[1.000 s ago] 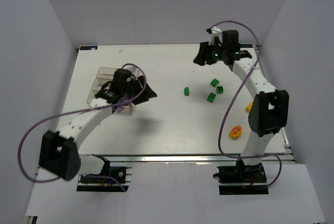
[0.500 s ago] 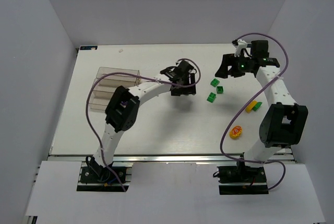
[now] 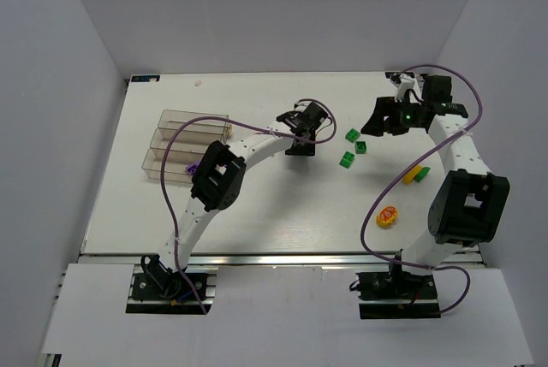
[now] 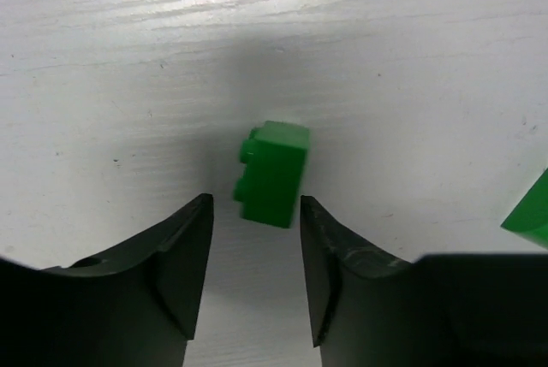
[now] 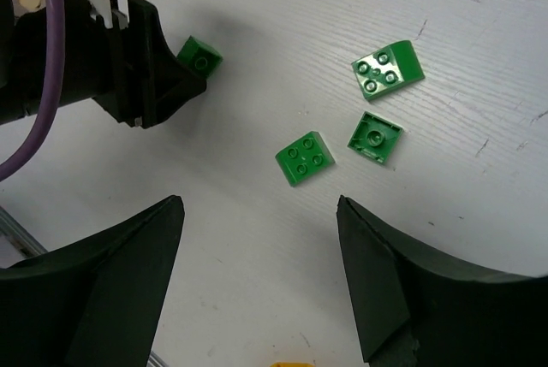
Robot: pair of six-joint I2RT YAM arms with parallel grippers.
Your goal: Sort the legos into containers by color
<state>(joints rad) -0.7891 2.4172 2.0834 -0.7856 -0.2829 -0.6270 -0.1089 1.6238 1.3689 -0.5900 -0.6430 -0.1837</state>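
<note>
A small green lego point(image 4: 274, 174) lies on the white table just at the tips of my left gripper point(image 4: 256, 206). The jaws stand open on either side of its near end, with a gap on the left. From above, the left gripper point(image 3: 300, 143) hides that brick. Three more green legos point(image 3: 352, 135) point(image 3: 362, 146) point(image 3: 347, 159) lie to its right. My right gripper point(image 5: 259, 203) hovers open above them, nothing in it; from above the right gripper point(image 3: 370, 121) is just right of the cluster. The clear containers point(image 3: 175, 121) stand at the left, with a purple lego point(image 3: 190, 166) inside one.
A yellow lego point(image 3: 414, 176) lies under the right arm. An orange round piece point(image 3: 387, 216) sits nearer the front. White walls close in the table on the left, back and right. A purple cable loops round each arm.
My left arm swung from the containers across to the lone green lego, its jaws opening and then narrowing. The right gripper moved rightward along the back and opened wider.
</note>
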